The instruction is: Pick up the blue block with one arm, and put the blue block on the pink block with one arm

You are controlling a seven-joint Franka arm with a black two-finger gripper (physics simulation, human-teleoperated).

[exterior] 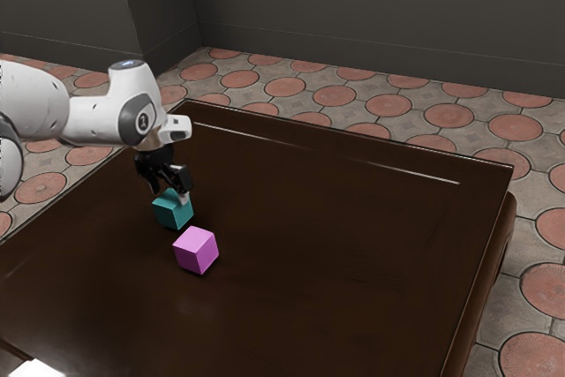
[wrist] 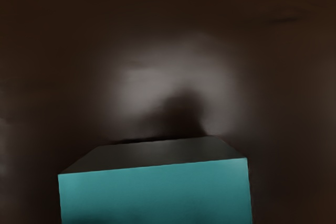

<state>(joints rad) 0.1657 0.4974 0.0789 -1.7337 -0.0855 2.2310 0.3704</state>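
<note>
Exterior view: the blue block (exterior: 173,210) is just beneath the gripper (exterior: 168,188), low on the dark desk (exterior: 353,245). The pink block (exterior: 195,250) is seen just beside it at 5 o'clock, not touching it.

We see the blue block (exterior: 172,211) (wrist: 157,192) as a teal-blue cube with plain faces, standing low on the dark table (exterior: 353,245), one corner turned toward us, directly beneath the gripper (exterior: 169,190). The pink block (exterior: 195,249) is a cube of like size, upright and bare on top. It lies just beside the blue one, at about five o'clock from it in the exterior view.
</note>
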